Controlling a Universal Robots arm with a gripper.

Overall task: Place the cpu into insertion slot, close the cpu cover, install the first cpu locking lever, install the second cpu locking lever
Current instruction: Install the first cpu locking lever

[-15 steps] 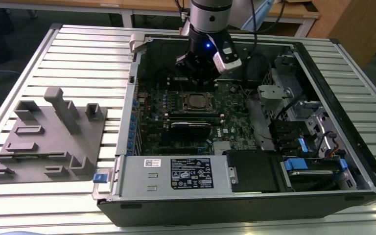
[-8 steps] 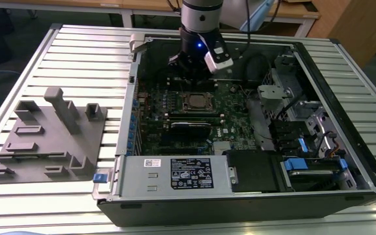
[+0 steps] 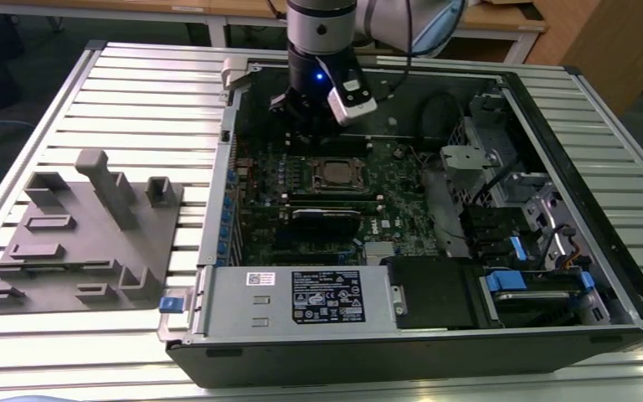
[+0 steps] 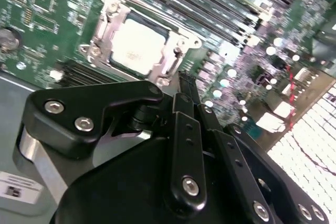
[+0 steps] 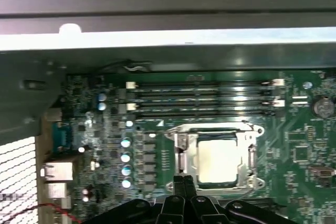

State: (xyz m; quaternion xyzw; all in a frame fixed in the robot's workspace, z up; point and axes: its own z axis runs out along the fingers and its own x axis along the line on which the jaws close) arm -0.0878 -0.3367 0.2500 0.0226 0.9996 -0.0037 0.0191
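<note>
The cpu [image 3: 338,174] lies flat in the insertion slot [image 3: 340,188] on the green board, its pale metal face showing in both wrist views [image 4: 137,43] [image 5: 220,158]. The silvery cpu cover [image 5: 182,149] lies down around it, framing the chip [image 4: 107,27]. A thin metal lever [image 5: 210,126] runs along one edge of the socket. My gripper [image 3: 305,134] hangs just above the board beside the socket, toward the case's back wall. Its black fingers [image 4: 185,85] [image 5: 184,182] are pressed together with nothing between them, their tips close to the socket's rim.
Long black memory slots [image 5: 199,98] run beside the socket. The open case holds a power supply [image 3: 299,297] at the front and drive bays with blue tabs [image 3: 522,268] at the exterior view's right. A grey fixture block [image 3: 87,234] stands on the slatted table [image 3: 143,84].
</note>
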